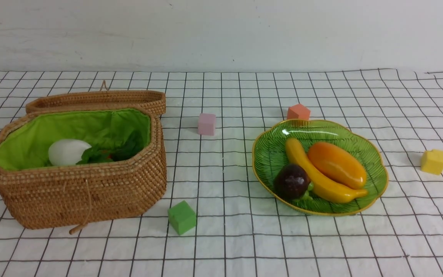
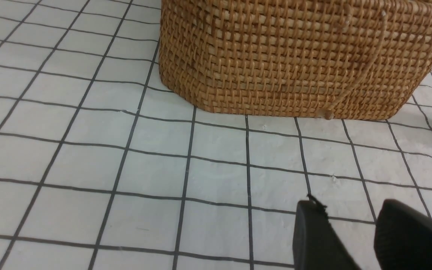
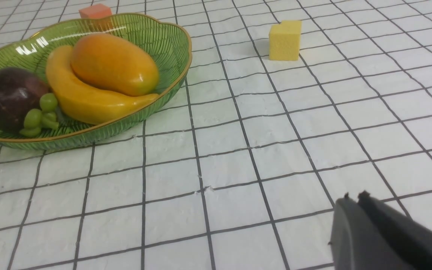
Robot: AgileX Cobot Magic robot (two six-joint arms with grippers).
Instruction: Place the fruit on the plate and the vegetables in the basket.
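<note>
The green plate point(image 1: 271, 154) on the right holds all three fruit: a yellow banana point(image 1: 321, 184), an orange mango point(image 1: 337, 164) and a dark purple mangosteen point(image 1: 291, 181). The open woven basket point(image 1: 71, 192) on the left holds a white radish point(image 1: 67, 152) and dark green leaves point(image 1: 102, 154). Neither gripper shows in the front view. In the left wrist view my left gripper point(image 2: 351, 206) hangs open and empty over the cloth, in front of the basket wall point(image 2: 294, 56). My right gripper point(image 3: 354, 197) is shut on nothing, beside the plate point(image 3: 171, 75).
Foam cubes lie on the checked cloth: pink point(image 1: 206, 124) between basket and plate, orange point(image 1: 298, 112) behind the plate, yellow point(image 1: 433, 161) at the far right, green point(image 1: 182, 217) near the basket's front corner. The basket lid point(image 1: 98, 100) lies open behind it.
</note>
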